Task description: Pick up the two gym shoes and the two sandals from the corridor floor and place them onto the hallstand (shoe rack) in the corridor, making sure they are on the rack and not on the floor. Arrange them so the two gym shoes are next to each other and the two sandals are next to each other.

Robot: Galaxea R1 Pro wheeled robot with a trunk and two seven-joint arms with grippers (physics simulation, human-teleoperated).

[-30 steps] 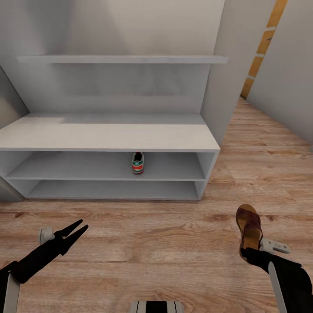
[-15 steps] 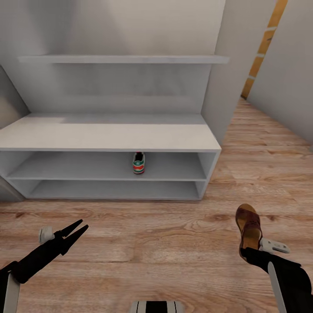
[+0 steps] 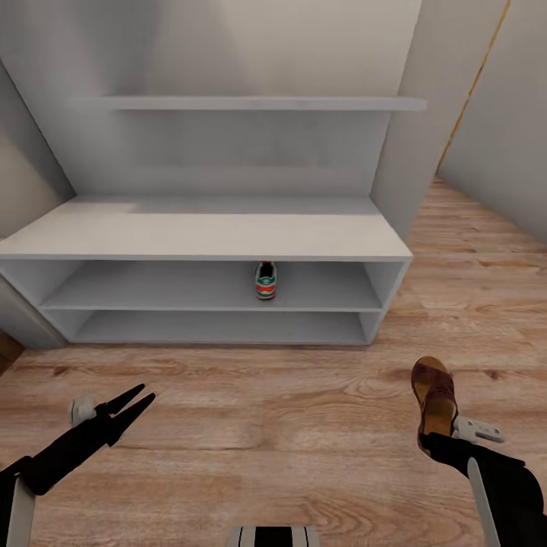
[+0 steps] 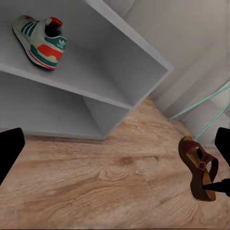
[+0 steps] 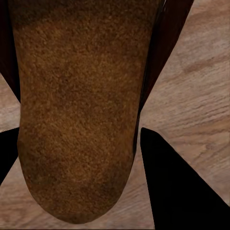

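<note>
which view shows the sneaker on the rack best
The left wrist view: the gym shoe shows side-on, with green stripes, red-orange accents and its place on the hallstand's upper open shelf all clear. The head view shows it small and end-on under the bench top. The right wrist view shows the sandal's footbed instead.

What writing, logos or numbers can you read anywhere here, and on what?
No readable words or numbers anywhere.
Gym shoe on the rack's upper shelf: a small white leaf-like logo on the heel side, too blurred to read any name.
Sandal, rack, floor: no markings.
</note>
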